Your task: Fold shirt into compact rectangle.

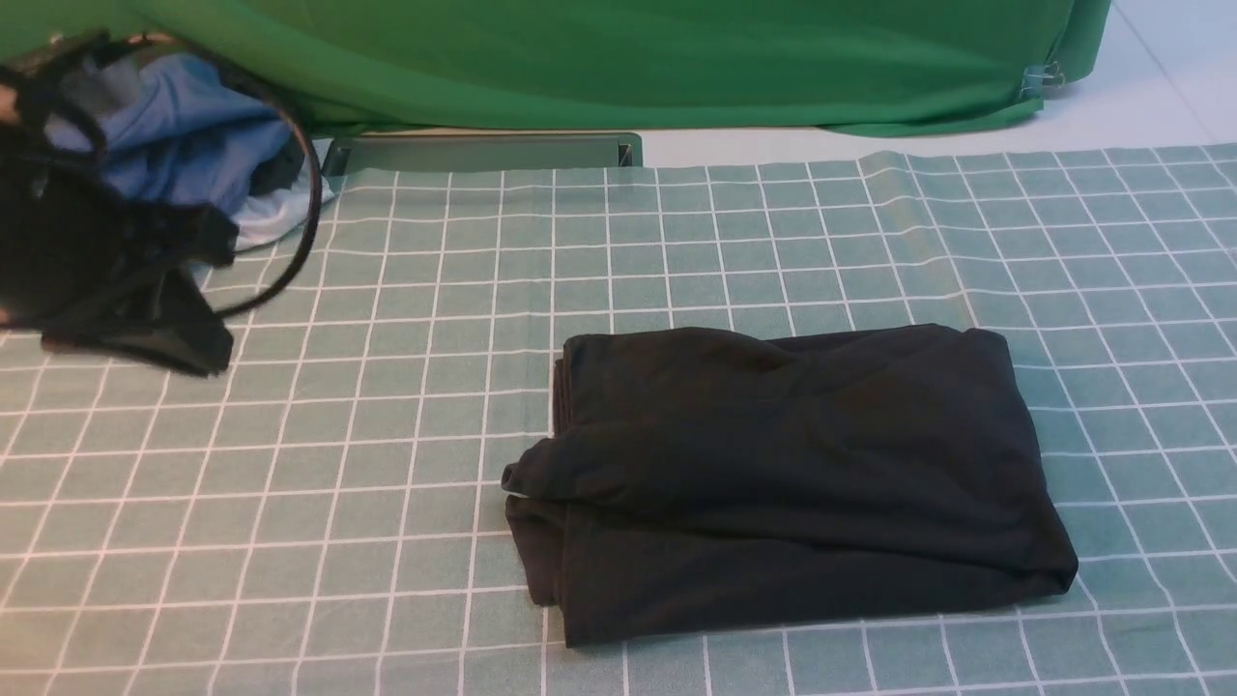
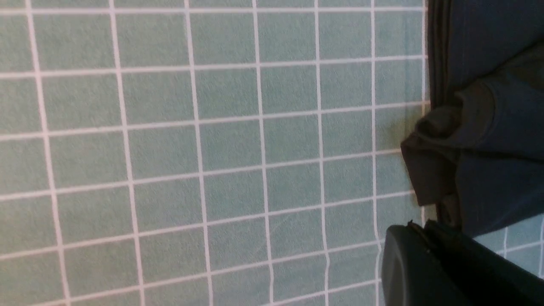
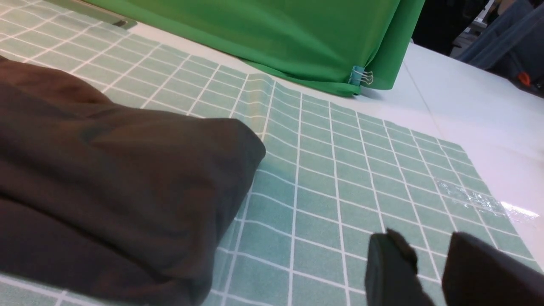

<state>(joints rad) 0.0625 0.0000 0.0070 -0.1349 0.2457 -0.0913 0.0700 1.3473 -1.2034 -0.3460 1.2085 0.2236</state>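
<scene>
The black shirt (image 1: 792, 474) lies folded in a rough rectangle on the checked table (image 1: 290, 503), a loose flap jutting left. Soft, limp knit, it would likely sag unless pinched at edges. The right hand (image 3: 429, 263) sits parted and empty beside it; the left hand is shut and empty, raised over the table.

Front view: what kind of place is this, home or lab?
Likely a lab or studio data-collection bench, not a home: a clipped green backdrop cloth, a checked tablecloth taped onto a white table, and a folded black shirt staged.
</scene>
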